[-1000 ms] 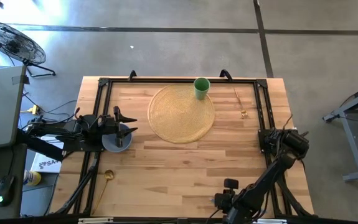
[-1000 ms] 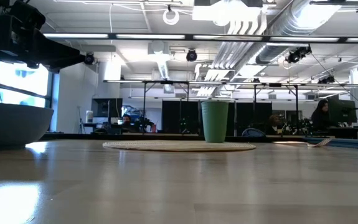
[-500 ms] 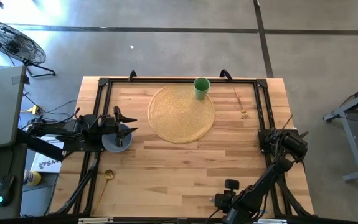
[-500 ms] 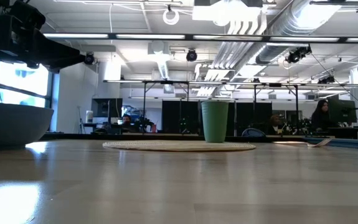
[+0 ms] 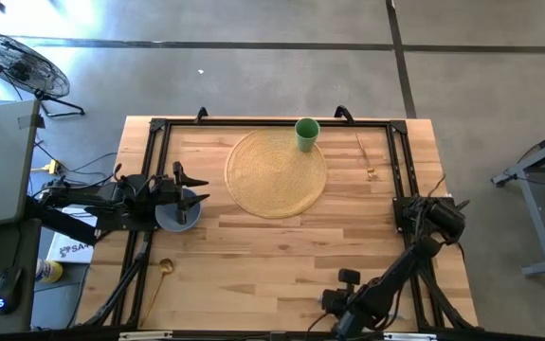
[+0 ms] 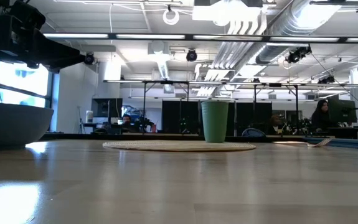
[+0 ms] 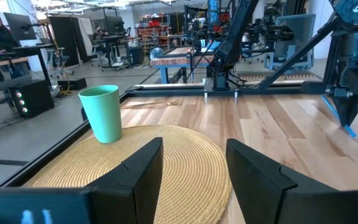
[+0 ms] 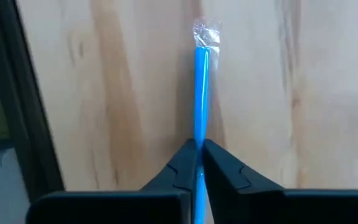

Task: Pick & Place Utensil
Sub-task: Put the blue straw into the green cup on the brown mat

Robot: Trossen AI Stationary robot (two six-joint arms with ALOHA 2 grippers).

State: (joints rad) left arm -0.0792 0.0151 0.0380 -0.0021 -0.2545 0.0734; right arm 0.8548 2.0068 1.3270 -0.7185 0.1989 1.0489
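Utensil (image 8: 200, 99) — a thin blue stick with a crinkled clear tip — lies flat on the wooden counter (image 5: 272, 256) near its front edge, and the right tool (image 8: 197, 163) has its two dark fingers pinched shut on it, the blue shaft running out from between them along the wood grain. In the high view the right tool (image 5: 334, 303) sits low at the counter's front, right of centre, its arm reaching back to a base at the right rail. The left tool (image 7: 194, 168) hangs over a grey bowl (image 5: 177, 210) at the counter's left side, fingers partly open and holding nothing. Beyond it lies a round woven mat (image 5: 278, 172) with a green cup (image 5: 307, 134) standing upright on its far edge. A gold fork (image 5: 363, 153) lies near the far right corner, well apart from both tools, and a gold spoon (image 5: 163, 272) lies by the left rail toward the front — its bowl end toward the grey bowl. A person (image 6: 322, 116) shows in the room behind, at the right.
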